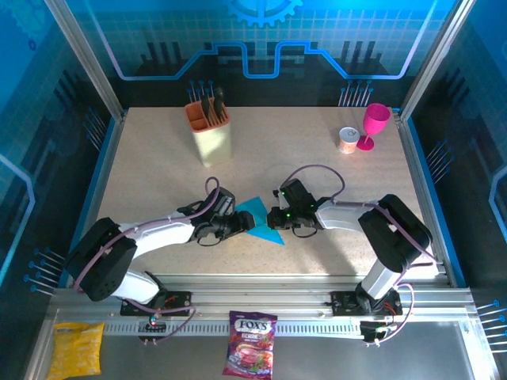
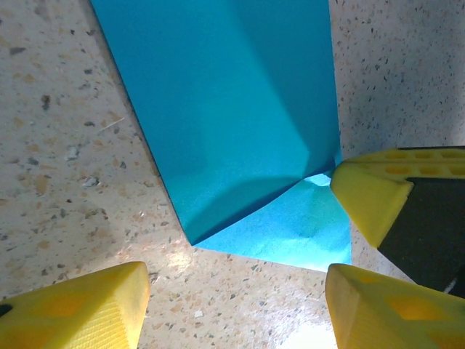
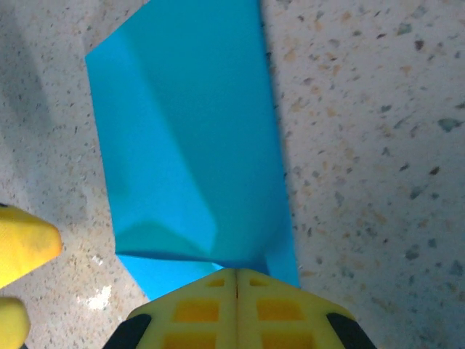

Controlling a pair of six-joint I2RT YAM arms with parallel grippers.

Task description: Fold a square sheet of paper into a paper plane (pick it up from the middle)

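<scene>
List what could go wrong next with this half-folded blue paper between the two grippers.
The left gripper is open and off the paper, so the loose fold may spring open. The shut right gripper meets only one edge, so the paper could slide or pivot. The two grippers sit close together and might collide.

**Both arms low, tools nose to nose mid-table**

Left arm (image 1: 158, 233) reaches in low from the left. The left tool (image 2: 236, 294) points right, fingers (image 2: 80, 309) spread wide with nothing gripped between them. Right arm (image 1: 356, 215) is bent at the elbow, forearm running left. The right tool (image 3: 237, 291) has its fingers pressed tight together, tips down near the table. The two tools sit just beside each other, tip to tip
</scene>
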